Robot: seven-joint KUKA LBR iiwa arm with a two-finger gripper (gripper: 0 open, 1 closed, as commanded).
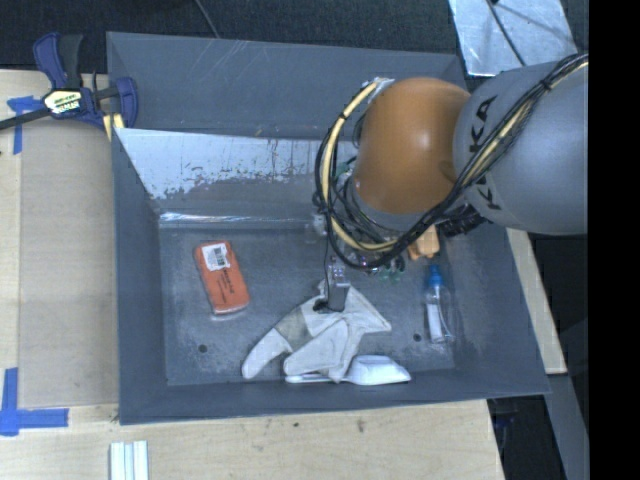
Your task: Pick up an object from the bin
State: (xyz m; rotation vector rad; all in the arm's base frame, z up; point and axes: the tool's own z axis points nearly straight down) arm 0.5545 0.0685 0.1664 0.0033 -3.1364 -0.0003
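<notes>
Grey bin (270, 268): arm (520, 158) reaches down onto crumpled white cloth (318, 346); contact unclear.

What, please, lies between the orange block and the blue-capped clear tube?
In the camera view, the gripper stands between the orange block and the tube, over the white cloth's upper edge; elsewhere bare floor.

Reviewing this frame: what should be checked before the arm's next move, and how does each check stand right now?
1. Gripper over a thing: ok, it is at the upper edge of the white cloth.
2. Cloth held: cannot tell.
3. Orange block clear of the gripper: ok, it lies apart to the left.
4. Blue-capped tube clear: ok, it lies apart to the right.
5. White piece free of the cloth: not ok, they touch, so it may drag along.
</notes>
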